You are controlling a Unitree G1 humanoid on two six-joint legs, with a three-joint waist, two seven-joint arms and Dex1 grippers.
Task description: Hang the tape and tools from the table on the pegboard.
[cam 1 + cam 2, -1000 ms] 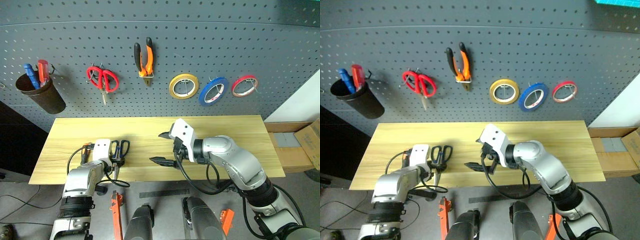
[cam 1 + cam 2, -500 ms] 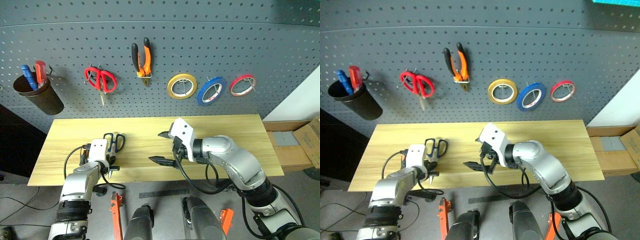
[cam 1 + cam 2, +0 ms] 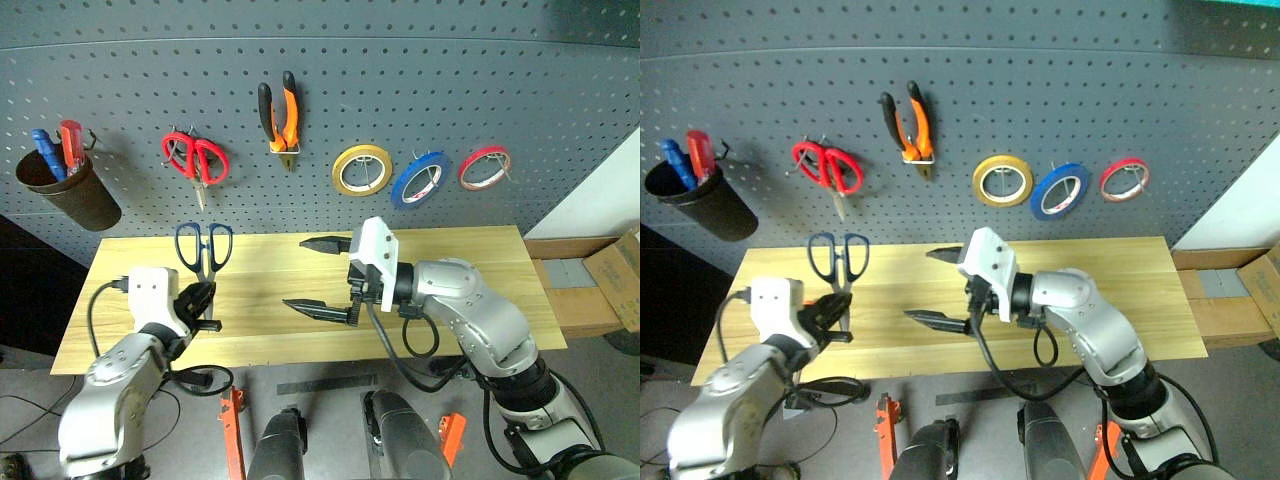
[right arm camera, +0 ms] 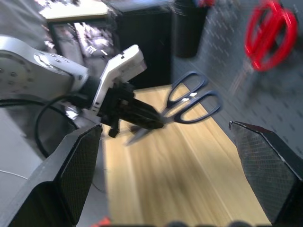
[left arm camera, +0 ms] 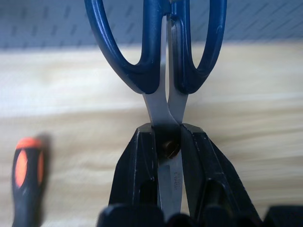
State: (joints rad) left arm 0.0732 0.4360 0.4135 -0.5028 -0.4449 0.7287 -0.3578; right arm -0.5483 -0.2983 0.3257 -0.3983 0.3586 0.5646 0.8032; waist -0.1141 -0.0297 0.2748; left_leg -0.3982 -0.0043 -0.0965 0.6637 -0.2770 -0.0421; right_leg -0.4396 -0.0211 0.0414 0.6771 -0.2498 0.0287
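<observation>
Since the earlier frames the left pincer (image 3: 203, 303) has closed on the dark blue scissors (image 3: 203, 246) and lifted them off the worktop (image 3: 450, 260); the right pincer (image 3: 318, 274) has also risen slightly.

Edges and clearance: the left pincer sits above the worktop's left part, inside its near edge. The worktop surface between the two pincers is bare. Beyond the left pincer, the pegboard (image 3: 400, 90) rises from the far edge of the worktop. On the pegboard above and beyond the left pincer hang the red-handled scissors (image 3: 195, 158) and a dark cup (image 3: 68, 192) to their left. The orange-and-black pliers (image 3: 280, 112) hang above and beyond the right pincer. To their right hang the yellow tape roll (image 3: 363, 170), the blue tape roll (image 3: 421, 180) and the red tape roll (image 3: 484, 167).

Left pincer: clamped on the scissors' blades at the pivot screw, as the left wrist view shows (image 5: 168, 151). The handles point away from the pincer, up toward the pegboard. The screwdriver (image 5: 26, 182) with its orange-and-black handle lies on the worktop beside and below this pincer.

Right pincer: jaws spread wide apart, holding nothing, pointing toward the left pincer.

Arm pose: the left forearm reaches forward. The right forearm is bent across the worktop toward the left.
</observation>
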